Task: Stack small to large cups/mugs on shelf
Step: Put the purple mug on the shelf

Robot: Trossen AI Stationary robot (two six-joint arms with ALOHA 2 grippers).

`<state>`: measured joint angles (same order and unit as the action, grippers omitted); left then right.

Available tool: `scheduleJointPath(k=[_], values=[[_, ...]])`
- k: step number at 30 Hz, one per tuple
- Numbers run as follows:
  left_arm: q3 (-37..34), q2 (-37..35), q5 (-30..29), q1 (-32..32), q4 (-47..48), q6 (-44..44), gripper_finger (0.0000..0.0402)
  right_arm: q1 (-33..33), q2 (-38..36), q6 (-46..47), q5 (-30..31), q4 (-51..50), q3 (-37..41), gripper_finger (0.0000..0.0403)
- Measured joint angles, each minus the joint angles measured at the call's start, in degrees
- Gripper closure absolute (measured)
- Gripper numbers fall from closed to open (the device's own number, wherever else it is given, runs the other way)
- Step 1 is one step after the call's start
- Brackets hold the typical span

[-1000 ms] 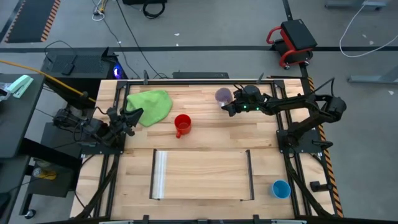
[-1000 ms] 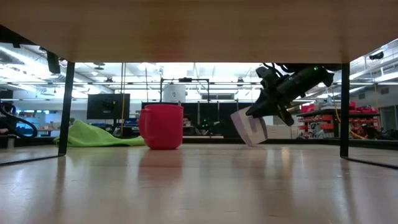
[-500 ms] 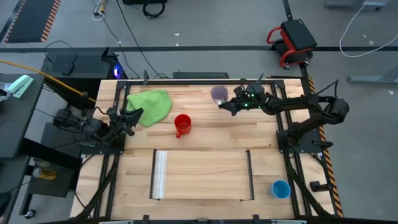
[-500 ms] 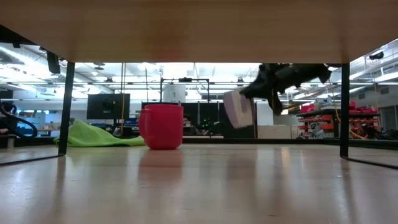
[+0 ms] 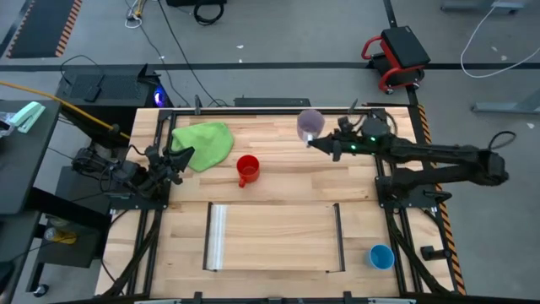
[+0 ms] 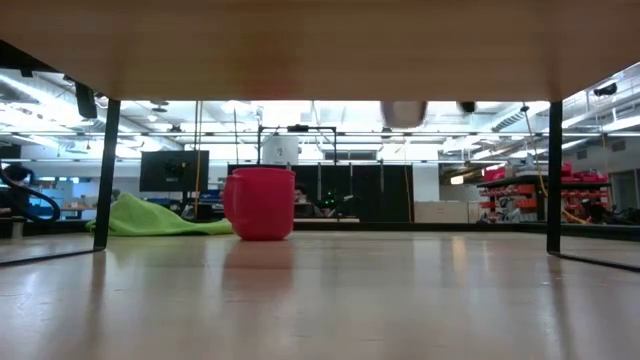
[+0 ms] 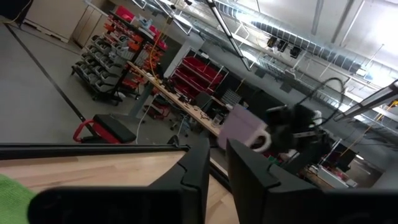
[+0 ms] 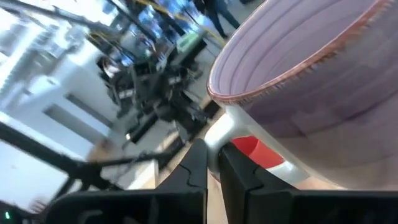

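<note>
The table (image 5: 278,190) is seen from above with 2 arms at its sides. The shelf (image 5: 274,238) lies flat in the near middle of the table, bounded by a silvery rail (image 5: 218,237) on the left and a thin dark rail (image 5: 339,237) on the right, with nothing on it. A green cloth (image 5: 205,142) is bunched at the far left, and the left gripper (image 5: 175,160) is parked just beside it at the table's left edge; in its wrist view the fingers (image 7: 199,171) are seen nearly closed on nothing. The right arm is stretched across from the right side, and the right gripper (image 5: 323,145) is held at the far edge of the table. The lilac mug (image 5: 310,123) is held up off the table, tilted, its pale handle (image 8: 224,127) pinched between the right fingers (image 8: 196,162). The red mug (image 5: 246,169) is set upright on the bare table between the cloth and the lilac mug, apart from both, its handle towards the shelf. The blue cup (image 5: 380,256) is left at the near right corner, outside the dark rail.

In the low view only the red mug (image 6: 260,203) and the cloth (image 6: 150,217) are seen on the table; a pale blur (image 6: 403,112) at the top edge is all that is seen of the lifted mug.
</note>
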<state>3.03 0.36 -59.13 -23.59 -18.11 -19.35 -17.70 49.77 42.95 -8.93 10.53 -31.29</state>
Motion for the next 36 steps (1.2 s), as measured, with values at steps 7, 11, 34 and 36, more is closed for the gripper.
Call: scheduleJointPath(k=[7,11,34,36], values=[[0.04,0.00,0.00,0.02,0.65,0.00,0.0339,19.18,-6.57,-5.96,15.37,-19.32,-12.62,0.0383],[0.04,0.02,0.00,0.01,1.08,-0.02,0.0342,30.61,-5.03,-5.66,24.60,-22.63,-16.80,0.0383],[0.04,0.02,0.00,0.00,1.41,-1.03,0.0339,64.66,28.43,10.02,66.51,-10.10,-30.33,0.0383],[0.04,0.02,0.00,0.00,1.50,-1.04,0.0341,66.16,30.07,10.96,68.37,-12.55,-33.14,0.0383]])
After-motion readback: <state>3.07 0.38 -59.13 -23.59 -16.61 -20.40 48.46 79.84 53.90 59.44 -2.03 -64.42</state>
